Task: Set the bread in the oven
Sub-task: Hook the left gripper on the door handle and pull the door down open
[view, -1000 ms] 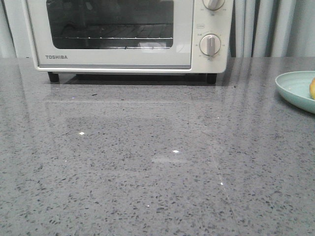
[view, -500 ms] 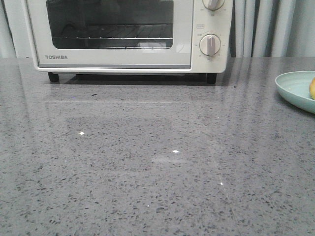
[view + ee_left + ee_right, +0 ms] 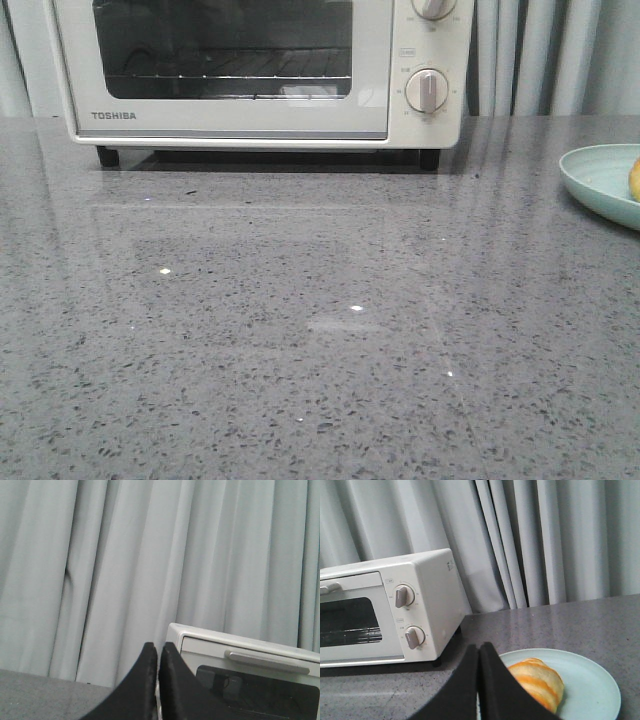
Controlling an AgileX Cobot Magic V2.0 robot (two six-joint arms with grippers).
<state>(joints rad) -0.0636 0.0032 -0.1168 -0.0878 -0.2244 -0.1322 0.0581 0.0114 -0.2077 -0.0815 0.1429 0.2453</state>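
The cream-white Toshiba oven (image 3: pixel 260 70) stands at the back of the grey counter with its glass door closed. It also shows in the right wrist view (image 3: pixel 385 615) and the left wrist view (image 3: pixel 250 675). The bread (image 3: pixel 537 680), golden with orange stripes, lies on a pale green plate (image 3: pixel 590 690); in the front view only a sliver of it (image 3: pixel 634 178) shows at the right edge. My right gripper (image 3: pixel 479 647) is shut and empty, just beside the bread. My left gripper (image 3: pixel 157 647) is shut and empty, near the oven's left side. Neither gripper shows in the front view.
The plate (image 3: pixel 600 180) sits to the right of the oven. Grey curtains (image 3: pixel 125 555) hang behind the counter. The oven's two knobs (image 3: pixel 428 90) are on its right side and its handle (image 3: pixel 267 661) is along the door's top.
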